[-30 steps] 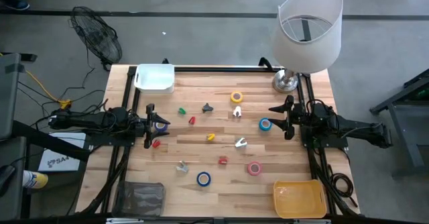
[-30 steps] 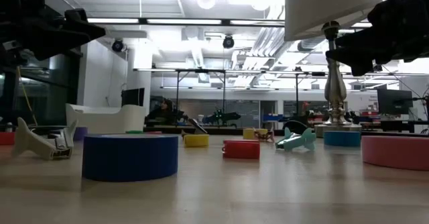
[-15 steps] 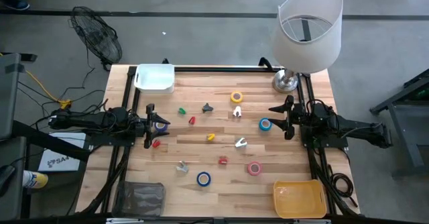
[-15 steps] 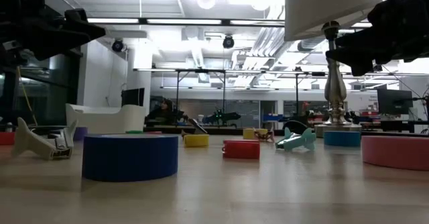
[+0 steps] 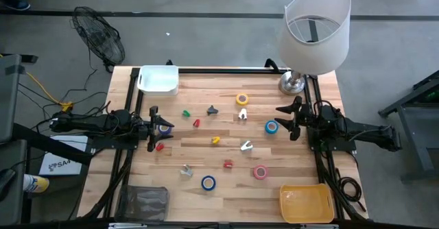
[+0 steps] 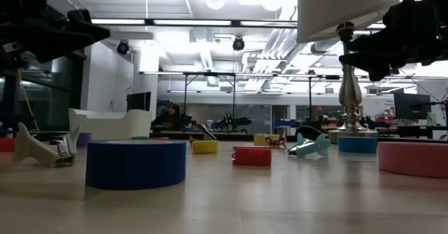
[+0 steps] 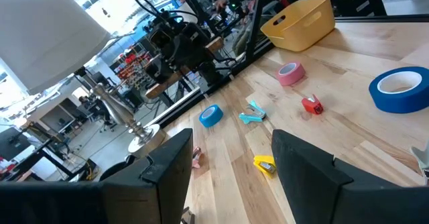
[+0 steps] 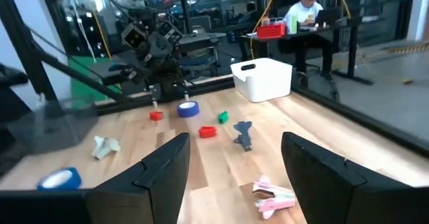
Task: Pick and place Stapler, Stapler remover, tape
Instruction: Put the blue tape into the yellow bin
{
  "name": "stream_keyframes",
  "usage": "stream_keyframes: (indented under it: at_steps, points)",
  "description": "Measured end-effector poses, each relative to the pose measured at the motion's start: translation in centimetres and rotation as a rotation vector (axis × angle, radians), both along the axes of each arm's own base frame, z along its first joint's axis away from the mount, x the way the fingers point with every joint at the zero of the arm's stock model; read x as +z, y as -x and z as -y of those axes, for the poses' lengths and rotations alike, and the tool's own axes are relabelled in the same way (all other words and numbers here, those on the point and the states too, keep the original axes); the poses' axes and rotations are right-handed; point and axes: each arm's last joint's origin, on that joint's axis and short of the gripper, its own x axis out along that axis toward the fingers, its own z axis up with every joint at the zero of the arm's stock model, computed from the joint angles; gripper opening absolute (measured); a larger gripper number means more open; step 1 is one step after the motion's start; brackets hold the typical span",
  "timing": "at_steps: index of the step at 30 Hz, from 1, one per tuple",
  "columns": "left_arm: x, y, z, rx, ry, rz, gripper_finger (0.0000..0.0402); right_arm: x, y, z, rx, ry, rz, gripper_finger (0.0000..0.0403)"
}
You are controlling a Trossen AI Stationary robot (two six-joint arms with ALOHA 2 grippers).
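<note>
Both hands hover open and empty: left hand point(image 5: 152, 128) at the worktop's point(image 5: 226, 195) left edge, right hand point(image 5: 295, 119) beside blue tape point(image 5: 271, 127). Nothing picked yet; next, descend and grasp.

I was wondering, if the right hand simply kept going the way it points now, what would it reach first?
Most likely none of the small things on the table; the blue tape roll lies just ahead of the right hand in the high view. The hand hovers well above the table, so it would pass over the roll.
</note>
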Motion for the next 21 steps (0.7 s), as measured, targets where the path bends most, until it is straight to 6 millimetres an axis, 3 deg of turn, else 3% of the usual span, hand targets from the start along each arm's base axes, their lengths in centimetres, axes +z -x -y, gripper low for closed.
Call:
stream_keyframes:
  at_steps: [8,17,21]
  points:
    - [0.0,0.0,0.0,0.0,0.0,0.0,0.0199,0.3,0.0,-0.1,0.026,-0.183,0.064,0.0227]
    - [0.0,0.0,0.0,0.0,0.0,0.0,0.0199,0.8,0.1,-0.1,0.03,-0.277,0.1,0.0227]
    - [0.0,0.0,0.0,0.0,0.0,0.0,0.0199,3.0,0.4,-0.2,0.035,-0.315,0.053,0.0227]
